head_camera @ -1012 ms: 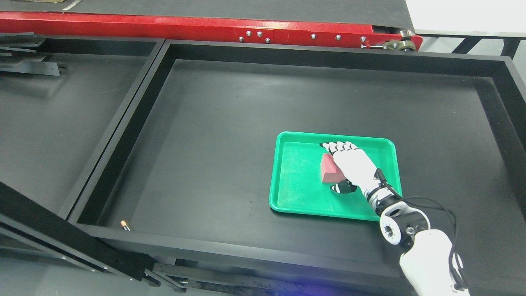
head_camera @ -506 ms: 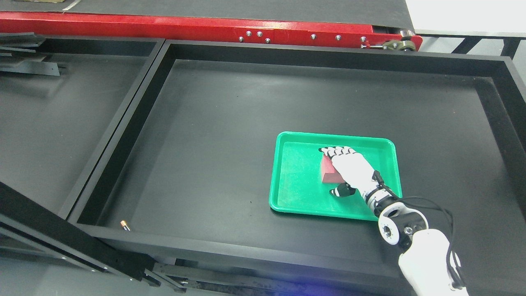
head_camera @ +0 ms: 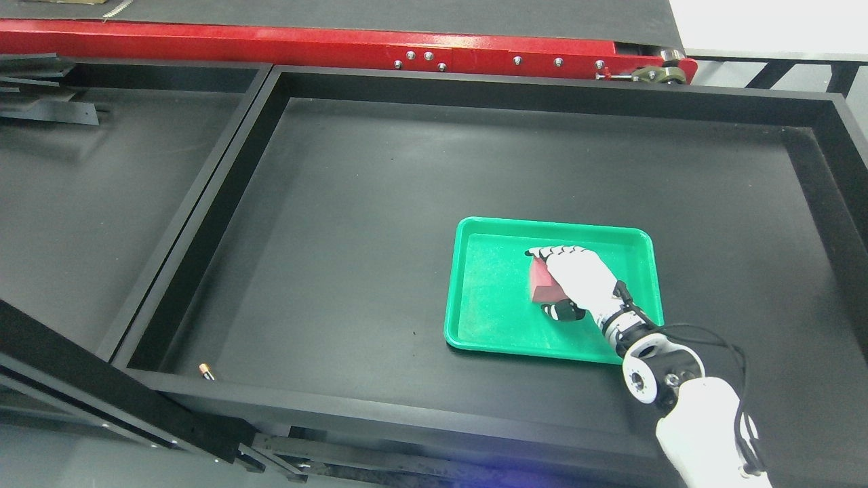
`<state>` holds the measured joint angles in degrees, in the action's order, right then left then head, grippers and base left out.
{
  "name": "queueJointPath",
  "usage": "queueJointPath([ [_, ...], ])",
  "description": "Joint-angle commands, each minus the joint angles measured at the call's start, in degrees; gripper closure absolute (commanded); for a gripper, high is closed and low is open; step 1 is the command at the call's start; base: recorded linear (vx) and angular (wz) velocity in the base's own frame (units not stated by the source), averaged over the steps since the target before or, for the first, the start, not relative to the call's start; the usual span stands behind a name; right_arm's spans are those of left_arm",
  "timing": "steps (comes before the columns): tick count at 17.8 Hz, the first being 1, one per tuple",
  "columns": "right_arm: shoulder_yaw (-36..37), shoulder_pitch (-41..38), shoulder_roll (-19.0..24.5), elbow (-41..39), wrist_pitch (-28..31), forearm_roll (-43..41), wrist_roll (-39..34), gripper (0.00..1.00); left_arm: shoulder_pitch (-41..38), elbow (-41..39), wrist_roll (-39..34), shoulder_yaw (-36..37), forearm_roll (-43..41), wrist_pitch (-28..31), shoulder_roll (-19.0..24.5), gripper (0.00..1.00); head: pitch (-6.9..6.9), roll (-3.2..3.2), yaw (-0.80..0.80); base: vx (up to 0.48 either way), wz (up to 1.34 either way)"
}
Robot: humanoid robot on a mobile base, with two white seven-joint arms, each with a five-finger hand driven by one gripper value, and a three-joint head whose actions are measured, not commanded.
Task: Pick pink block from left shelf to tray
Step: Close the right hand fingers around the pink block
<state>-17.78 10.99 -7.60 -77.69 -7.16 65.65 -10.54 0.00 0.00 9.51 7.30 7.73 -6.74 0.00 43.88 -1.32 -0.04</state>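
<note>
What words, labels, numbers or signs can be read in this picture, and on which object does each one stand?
There are none: no readable text shows anywhere in the head view.
The green tray, the pink block under the right hand and the red beam all carry no print.
The small object near the black bin's front left corner is too small to show any marking.

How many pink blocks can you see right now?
1. The pink block is in the green tray, under the right hand, whose fingers wrap it. The hand may hide more.
</note>
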Motion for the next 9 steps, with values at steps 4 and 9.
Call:
queueJointPath([
  [4,-0.15,-0.01,0.13,0.43,-1.02,0.00,-0.19,0.59,-1.14,-1.00,-0.02,0.00,0.00,-0.03,1.00,0.00,0.00,0.00,0.00,0.000,0.00],
  [9,0.55,-0.09,0.13,0.43,-2.85,-0.09,0.25,0.97,-1.14,-1.00,-0.02,0.00,0.00,-0.03,1.00,0.00,0.00,0.00,0.00,0.000,0.00],
])
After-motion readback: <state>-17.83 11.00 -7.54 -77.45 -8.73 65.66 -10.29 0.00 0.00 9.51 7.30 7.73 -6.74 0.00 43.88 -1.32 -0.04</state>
